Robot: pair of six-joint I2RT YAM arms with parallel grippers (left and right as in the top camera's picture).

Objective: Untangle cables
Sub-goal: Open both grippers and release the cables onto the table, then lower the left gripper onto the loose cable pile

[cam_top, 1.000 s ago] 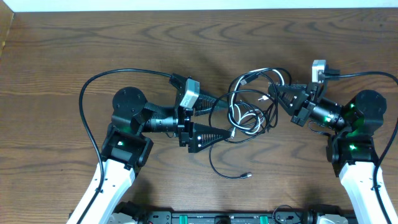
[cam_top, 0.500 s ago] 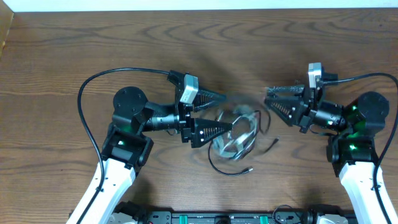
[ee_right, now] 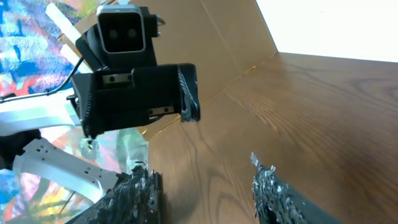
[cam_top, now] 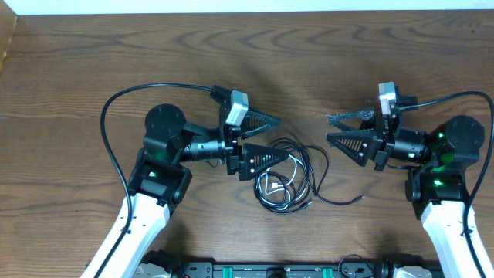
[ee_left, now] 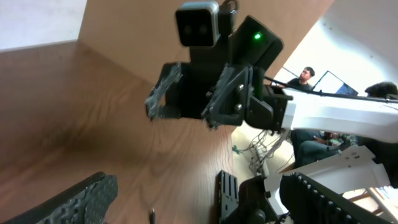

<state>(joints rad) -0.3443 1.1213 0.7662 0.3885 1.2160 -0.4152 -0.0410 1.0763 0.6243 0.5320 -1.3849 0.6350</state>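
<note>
The cables (cam_top: pixel 289 177) are lying in a loose heap of black loops with one white cord threaded through them, resting on the wooden table (cam_top: pixel 116 46) between the two arms and nearer the left one. One black strand is trailing out of the heap toward the right, and a small plug end is lying at the heap's lower edge. The left gripper (cam_top: pixel 284 139) is pointing toward the heap with its claw spread wide and gripping nothing; its lower finger is reaching over the heap's left edge, though whether it is touching a loop cannot be told. The right gripper (cam_top: pixel 328 129) is facing it from the other side, apart from the heap, its claw parted and holding nothing.
</note>
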